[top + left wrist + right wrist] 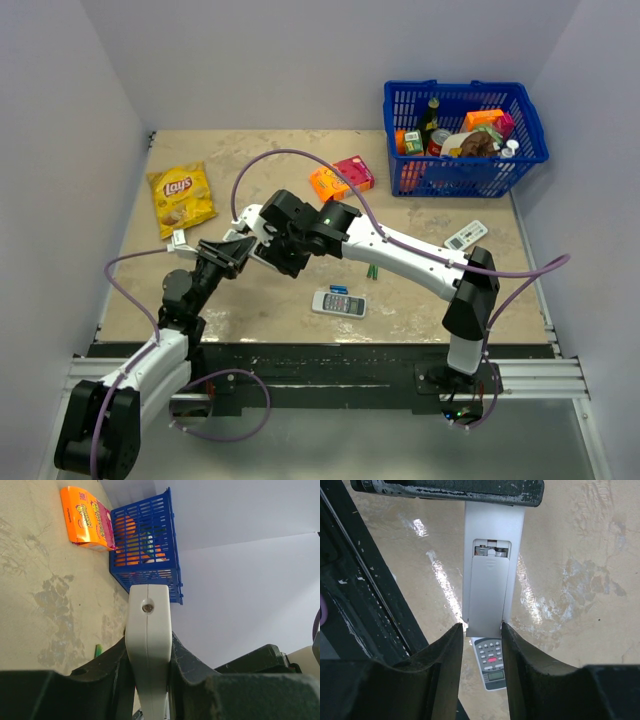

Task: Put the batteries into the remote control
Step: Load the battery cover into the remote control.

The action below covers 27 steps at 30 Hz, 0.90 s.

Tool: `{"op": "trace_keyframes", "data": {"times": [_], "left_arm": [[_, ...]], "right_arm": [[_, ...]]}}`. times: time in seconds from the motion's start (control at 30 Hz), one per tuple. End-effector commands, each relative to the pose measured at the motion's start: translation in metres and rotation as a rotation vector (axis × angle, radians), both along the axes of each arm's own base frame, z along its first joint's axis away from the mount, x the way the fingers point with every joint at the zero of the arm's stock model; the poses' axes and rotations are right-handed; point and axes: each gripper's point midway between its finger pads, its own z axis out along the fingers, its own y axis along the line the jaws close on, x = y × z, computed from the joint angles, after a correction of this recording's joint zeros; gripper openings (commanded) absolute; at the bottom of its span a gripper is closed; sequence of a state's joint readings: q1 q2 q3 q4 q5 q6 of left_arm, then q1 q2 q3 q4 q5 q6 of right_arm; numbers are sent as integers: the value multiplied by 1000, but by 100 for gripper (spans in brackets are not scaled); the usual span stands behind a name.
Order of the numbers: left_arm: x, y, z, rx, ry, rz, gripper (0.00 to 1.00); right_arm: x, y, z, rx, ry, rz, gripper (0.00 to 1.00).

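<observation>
While held clear of the counter (570, 555), left of centre, the remote control (494, 522) was a long, very slim stick of plain white plastic.

- **Front end:** squared, with one small clear bulb set on the seam, seen end-on in the left wrist view.
- **Back:** a pale grey battery cover (489, 595) lay along the body and stopped short of the compartment's top, leaving a short slot uncovered.
- **Contents of slot:** the ends of two batteries (491, 548), side by side, dark with silvery metal.
- **Left jaws:** pressed in on the remote control near its front end, with black fingers (112, 680) touching the plastic on both sides.
- **Right jaws:** narrowed on the opposite end, one finger against each long edge at the cover's lower lip. The body ran straight out from between them toward the left jaws.
- **Beneath, flat on the counter:** a second remote with a display (492, 665).
- **Far right corner:** a blue basket (465, 175) of groceries.
</observation>
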State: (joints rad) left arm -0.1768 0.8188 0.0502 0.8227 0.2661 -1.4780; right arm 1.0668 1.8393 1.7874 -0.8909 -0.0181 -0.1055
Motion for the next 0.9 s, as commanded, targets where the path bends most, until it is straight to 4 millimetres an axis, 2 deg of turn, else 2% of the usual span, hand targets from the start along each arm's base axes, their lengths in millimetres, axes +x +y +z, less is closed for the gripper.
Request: {"op": "trace_keyframes", "data": {"times": [0.0, 0.23, 0.87], "left_arm": [[-6, 0, 27, -74, -90, -13, 0], [-7, 0, 26, -98, -78, -18, 0], [-10, -1, 23, -125, -65, -29, 0]], "right_arm": [[2, 7, 27, 70, -41, 6, 40], [3, 9, 31, 77, -50, 2, 45], [5, 12, 43, 111, -71, -6, 70]]}}
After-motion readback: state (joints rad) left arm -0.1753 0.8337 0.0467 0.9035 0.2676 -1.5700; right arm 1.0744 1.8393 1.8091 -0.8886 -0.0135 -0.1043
